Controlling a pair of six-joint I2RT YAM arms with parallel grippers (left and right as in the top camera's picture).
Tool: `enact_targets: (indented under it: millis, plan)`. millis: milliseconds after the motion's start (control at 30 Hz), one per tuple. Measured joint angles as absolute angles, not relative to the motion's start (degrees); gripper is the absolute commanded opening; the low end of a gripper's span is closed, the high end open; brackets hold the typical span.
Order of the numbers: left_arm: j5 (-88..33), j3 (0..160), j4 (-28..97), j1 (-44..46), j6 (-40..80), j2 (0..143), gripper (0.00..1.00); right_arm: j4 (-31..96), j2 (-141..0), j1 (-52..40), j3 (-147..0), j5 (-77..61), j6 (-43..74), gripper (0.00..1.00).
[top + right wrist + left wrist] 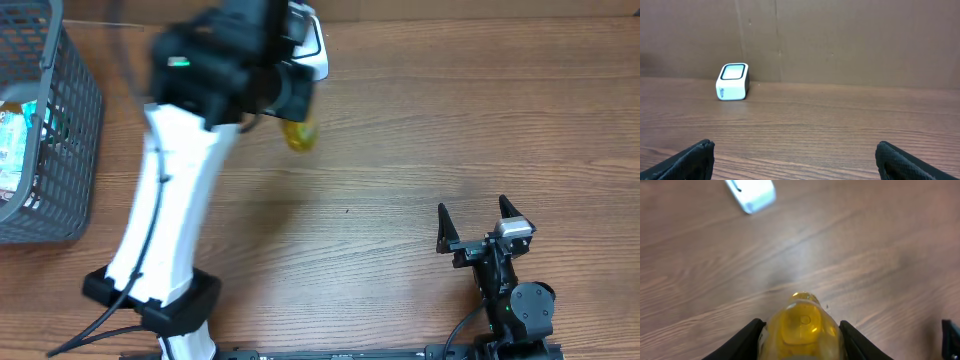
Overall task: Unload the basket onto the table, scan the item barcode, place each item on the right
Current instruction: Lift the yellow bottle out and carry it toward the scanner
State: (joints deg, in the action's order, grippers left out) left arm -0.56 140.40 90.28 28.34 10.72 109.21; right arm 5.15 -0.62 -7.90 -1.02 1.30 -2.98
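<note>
A: Where is the item?
B: The yellow bottle (pixel 300 133) sits clamped in the left gripper (pixel 801 336), long axis pointing forward; the scanner (pixel 751 195) lies near, at eleven o'clock.
A: The other arm?
B: The right gripper (pixel 485 224) gapes empty, well apart.

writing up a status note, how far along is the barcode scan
Done: the left gripper is shut on the yellow item, held above the table. In hand: the item hangs near the white scanner. Left: facing its barcode to the scanner window; no barcode shows, and nothing confirms a scan. The right gripper sits open, idle.
</note>
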Motion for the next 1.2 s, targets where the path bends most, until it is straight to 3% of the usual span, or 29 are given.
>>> enact_targets:
  millis: [267, 667, 1200]
  plan:
    - [2.94, 120.31, 72.10, 39.27, 15.55, 109.34, 0.49, 5.15, -0.62, -7.90, -1.04, 1.30, -3.01, 1.00]
    - [8.69, 97.82, 49.25, 47.03, 19.75, 109.58, 0.49, 5.15, -0.62, -7.90, -1.02, 1.30, -2.98, 1.00]
    - [11.66, 88.14, 42.09, 50.17, 28.84, 109.58, 0.50, 5.15, -0.62, -7.88, -1.02, 1.28, -3.01, 1.00]
